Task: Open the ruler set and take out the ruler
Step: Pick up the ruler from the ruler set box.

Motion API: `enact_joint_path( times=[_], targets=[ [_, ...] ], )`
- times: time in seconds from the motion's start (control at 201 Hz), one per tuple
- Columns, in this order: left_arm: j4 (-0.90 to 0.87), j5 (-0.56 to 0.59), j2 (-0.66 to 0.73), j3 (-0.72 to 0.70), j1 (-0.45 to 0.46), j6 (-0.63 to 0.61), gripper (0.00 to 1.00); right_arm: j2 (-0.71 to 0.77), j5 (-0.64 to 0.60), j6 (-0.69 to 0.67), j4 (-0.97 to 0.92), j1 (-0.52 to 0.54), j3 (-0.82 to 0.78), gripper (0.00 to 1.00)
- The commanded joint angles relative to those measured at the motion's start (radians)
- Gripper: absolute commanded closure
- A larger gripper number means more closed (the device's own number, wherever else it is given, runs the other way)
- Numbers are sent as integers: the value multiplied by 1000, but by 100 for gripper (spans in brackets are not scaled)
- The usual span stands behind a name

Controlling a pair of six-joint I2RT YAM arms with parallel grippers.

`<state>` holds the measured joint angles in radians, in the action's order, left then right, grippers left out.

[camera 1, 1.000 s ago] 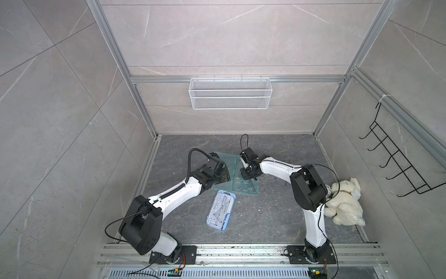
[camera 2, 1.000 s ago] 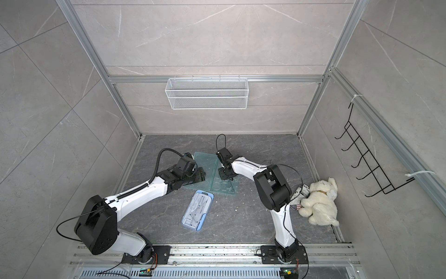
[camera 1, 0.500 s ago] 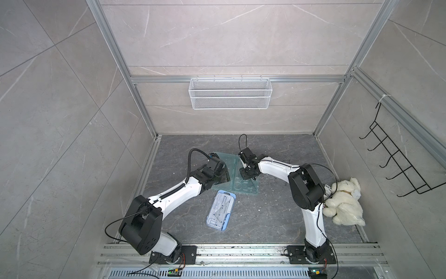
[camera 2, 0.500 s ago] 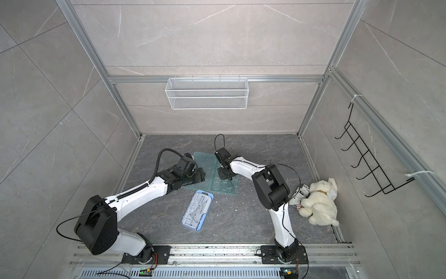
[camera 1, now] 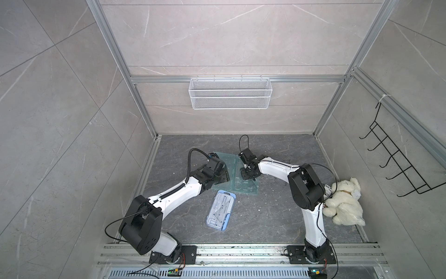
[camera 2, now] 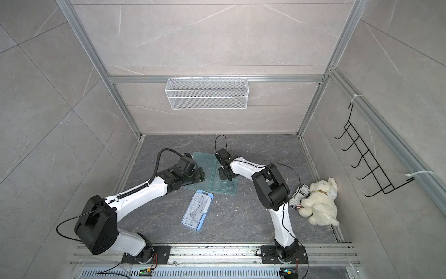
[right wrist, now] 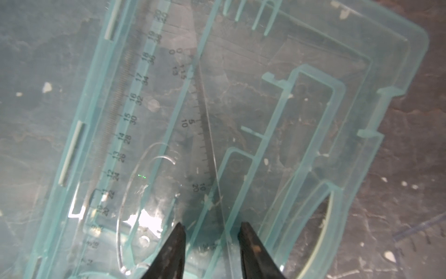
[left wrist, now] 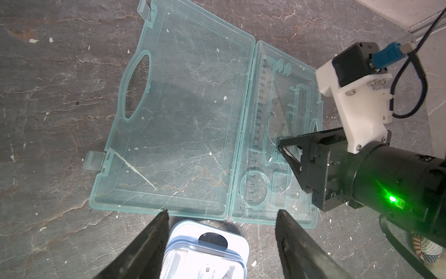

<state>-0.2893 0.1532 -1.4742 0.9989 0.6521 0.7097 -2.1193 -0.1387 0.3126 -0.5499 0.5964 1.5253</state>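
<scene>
Two halves of the teal ruler set (left wrist: 183, 120) lie open and flat on the grey floor (camera 1: 277, 217), lid half beside tray half, joined at the hinge. In the tray half the long clear ruler (left wrist: 255, 135) lies in its slot along the hinge side, with a clear set square (right wrist: 193, 135) next to it.

The right gripper (right wrist: 212, 232) is down in the tray half, jaws a narrow gap apart, and the set square's scaled edge runs between the tips. Whether the tips press on it is hard to tell through the clear plastic.

The left gripper (left wrist: 222, 213) hangs over the near edge of the lid half, jaws wide apart and holding nothing. A small blue-rimmed box (camera 1: 220, 209) lies just beside the case. A white plush bear (camera 1: 345, 205) sits by the right arm's base, well apart from the case.
</scene>
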Motion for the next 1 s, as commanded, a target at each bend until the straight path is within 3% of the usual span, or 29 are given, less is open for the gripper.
enact_joint_path(
  times=[0.0, 0.333, 0.99],
  targets=[
    [-10, 12, 24, 21, 2, -18, 28, -7, -13, 45, -15, 4, -22, 66],
    [-17, 10, 17, 32, 3, -17, 28, 43, -21, 34, 7, 4, -43, 79],
    [-28, 22, 5, 50, 16, -17, 28, 133, -13, 18, 4, 3, -51, 79]
  ],
)
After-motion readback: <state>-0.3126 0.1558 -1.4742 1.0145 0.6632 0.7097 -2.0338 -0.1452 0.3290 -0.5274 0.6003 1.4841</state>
